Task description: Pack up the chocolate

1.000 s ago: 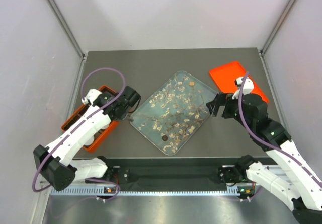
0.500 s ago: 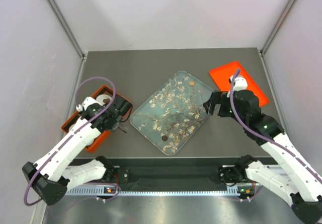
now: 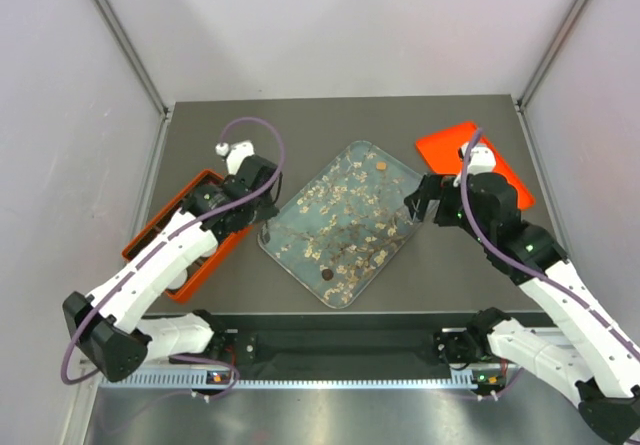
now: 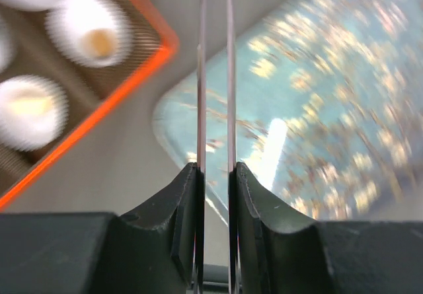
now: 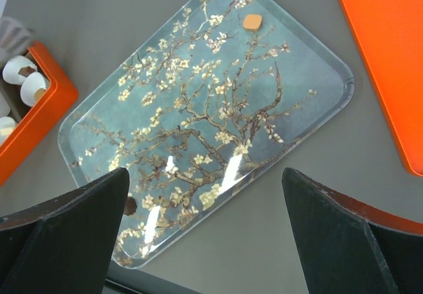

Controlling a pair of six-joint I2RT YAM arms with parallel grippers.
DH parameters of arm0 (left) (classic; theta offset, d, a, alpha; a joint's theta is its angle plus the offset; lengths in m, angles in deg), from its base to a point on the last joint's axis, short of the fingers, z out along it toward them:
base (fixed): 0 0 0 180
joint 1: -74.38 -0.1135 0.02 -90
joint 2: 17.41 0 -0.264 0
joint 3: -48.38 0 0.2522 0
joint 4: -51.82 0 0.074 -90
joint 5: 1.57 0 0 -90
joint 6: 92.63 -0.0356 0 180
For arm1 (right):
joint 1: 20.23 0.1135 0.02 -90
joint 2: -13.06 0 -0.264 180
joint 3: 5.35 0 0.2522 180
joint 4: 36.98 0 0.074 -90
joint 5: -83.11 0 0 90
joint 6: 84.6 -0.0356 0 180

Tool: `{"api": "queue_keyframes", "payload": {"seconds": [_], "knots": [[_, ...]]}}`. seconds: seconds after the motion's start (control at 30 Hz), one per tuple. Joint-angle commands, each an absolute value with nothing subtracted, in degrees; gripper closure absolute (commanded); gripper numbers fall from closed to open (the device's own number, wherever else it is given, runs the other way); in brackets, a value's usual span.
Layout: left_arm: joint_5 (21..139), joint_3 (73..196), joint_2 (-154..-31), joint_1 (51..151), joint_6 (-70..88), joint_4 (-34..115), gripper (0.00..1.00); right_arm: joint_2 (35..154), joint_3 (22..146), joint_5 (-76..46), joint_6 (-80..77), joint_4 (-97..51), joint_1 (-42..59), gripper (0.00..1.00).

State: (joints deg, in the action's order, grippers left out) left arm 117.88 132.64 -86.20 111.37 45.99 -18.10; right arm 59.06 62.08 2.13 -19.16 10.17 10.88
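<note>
A caramel-brown chocolate piece [image 3: 381, 166] lies near the far corner of the flower-patterned tray [image 3: 272, 246]; it also shows in the right wrist view [image 5: 252, 22]. A dark brown piece [image 3: 329, 274] lies near the tray's near corner and shows in the right wrist view [image 5: 129, 205]. My left gripper [image 3: 262, 215] is shut on metal tweezers [image 4: 229, 76], between the orange box [image 3: 150, 248] and the tray's left edge [image 4: 173, 130]. My right gripper [image 3: 415, 208] is open and empty above the tray's right edge [image 5: 344, 89].
The orange box [image 4: 153, 31] holds white paper cups, some with pieces in them [image 4: 99, 41]. It shows at the left of the right wrist view [image 5: 41, 112]. An orange lid [image 3: 470, 153] lies at the back right [image 5: 383, 43]. Side walls enclose the table.
My left gripper swung from over the box's right side back toward the tray's left edge, with the tweezers. My right gripper moved slightly farther back.
</note>
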Motion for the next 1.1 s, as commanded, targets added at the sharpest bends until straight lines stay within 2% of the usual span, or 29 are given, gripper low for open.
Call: {"api": "queue_keyframes", "payload": {"seconds": [0.0,0.23,0.27,0.3,0.4,0.87,1.07], "knots": [[102.0,128.1,-82.5,111.6,27.8,3.5,1.0,57.8,64.6,3.1,-18.6,8.8,11.8,0.0],[92.9,128.9,-89.9,113.0,27.6,4.0,0.99,57.3,62.7,2.9,-16.8,8.4,11.8,0.0],[93.3,128.0,-90.7,113.5,27.6,4.4,0.98,57.2,62.6,3.0,-16.8,8.5,11.8,0.0],[93.4,127.5,-90.9,114.0,27.4,5.5,0.91,57.1,62.5,3.3,-16.3,8.3,11.8,0.0],[93.0,126.3,-91.8,114.6,27.0,6.0,0.87,56.7,62.1,3.7,-15.5,8.3,11.8,0.0],[92.0,119.9,-97.1,118.2,28.3,7.1,0.85,56.7,60.8,5.1,-14.6,7.1,11.8,0.0],[94.6,121.3,-99.0,119.6,27.6,5.7,0.72,56.8,60.6,5.2,-14.6,6.9,11.8,0.0]]}}
